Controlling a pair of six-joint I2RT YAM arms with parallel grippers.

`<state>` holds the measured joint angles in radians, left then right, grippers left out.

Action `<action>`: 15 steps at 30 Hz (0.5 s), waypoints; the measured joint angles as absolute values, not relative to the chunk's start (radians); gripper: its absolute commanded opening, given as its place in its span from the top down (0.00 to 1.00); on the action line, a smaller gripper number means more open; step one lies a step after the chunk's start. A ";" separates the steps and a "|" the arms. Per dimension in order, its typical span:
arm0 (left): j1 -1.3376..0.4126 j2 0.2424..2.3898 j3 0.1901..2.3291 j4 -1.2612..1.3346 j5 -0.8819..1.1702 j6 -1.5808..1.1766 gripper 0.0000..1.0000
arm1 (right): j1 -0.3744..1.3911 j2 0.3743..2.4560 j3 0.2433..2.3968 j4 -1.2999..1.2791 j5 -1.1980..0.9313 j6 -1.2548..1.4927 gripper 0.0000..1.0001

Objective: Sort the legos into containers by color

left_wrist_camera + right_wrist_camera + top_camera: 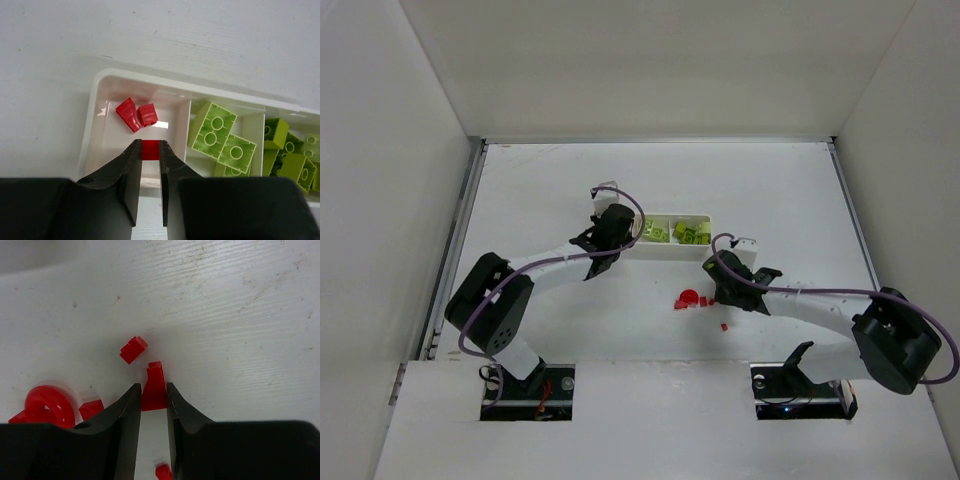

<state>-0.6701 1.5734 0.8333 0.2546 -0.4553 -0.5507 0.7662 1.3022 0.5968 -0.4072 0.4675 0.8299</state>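
Claws are both loaded: the left claw (149, 146) pinches a red brick (150, 151) above the tray's (94, 117) end compartment, where two red pieces (131, 114) lie; the right claw (154, 392) grips a red wedge (154, 385) on the counter (250, 315), lengthwise between its jaws.
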 measured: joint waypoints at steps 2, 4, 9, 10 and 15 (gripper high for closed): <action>-0.663 1.604 0.857 0.260 -0.450 -0.544 0.84 | 0.772 1.300 0.597 -0.403 0.467 0.831 0.72; -0.659 1.632 0.876 0.268 -0.447 -0.534 0.83 | 0.788 1.290 0.596 -0.393 0.468 0.831 0.72; -0.659 1.685 0.899 0.273 -0.442 -0.516 0.67 | 0.821 1.235 0.583 -0.381 0.476 0.838 0.73; -0.658 1.688 0.900 0.273 -0.442 -0.514 0.64 | 0.825 1.217 0.579 -0.381 0.478 0.839 0.74; -0.654 1.680 0.899 0.273 -0.439 -0.512 0.59 | 0.834 1.119 0.573 -0.387 0.489 0.842 0.74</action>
<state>-0.6544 1.6802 0.8993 0.2729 -0.4389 -0.5117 0.8341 1.1194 0.5732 -0.3870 0.4892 0.8425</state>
